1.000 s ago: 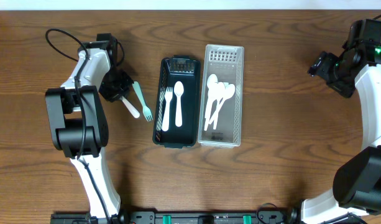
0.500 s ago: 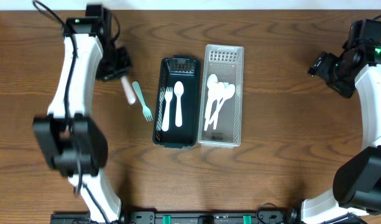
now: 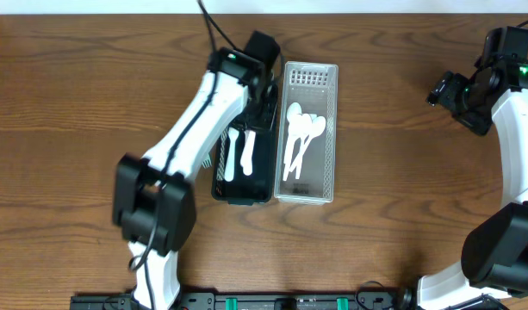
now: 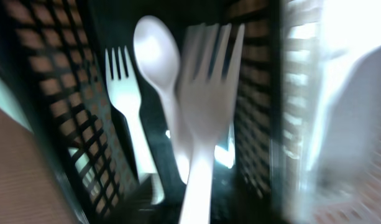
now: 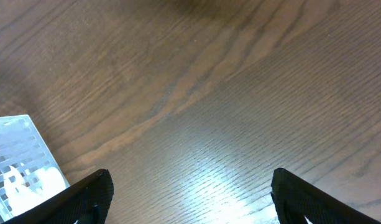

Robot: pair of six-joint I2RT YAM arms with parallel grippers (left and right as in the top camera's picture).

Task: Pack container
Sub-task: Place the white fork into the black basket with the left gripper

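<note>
Bench (image 3: pixel 401 224) carries black basket (image 3: pixel 244 197) and clear basket (image 3: pixel 329 129) side by side. We see left claw (image 3: pixel 265 100) over black basket's top end in overhead, letting go of white fork (image 4: pixel 206 99), tines above loose fork (image 4: pixel 125 93) and spoon (image 4: pixel 156 46) lying inside. Right claw (image 5: pixel 190 193) spread wide, empty, well apart from both baskets

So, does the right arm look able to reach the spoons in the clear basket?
Probably yes: the spoons lie uncovered in the clear basket, and the left arm is over the black basket beside it.
</note>
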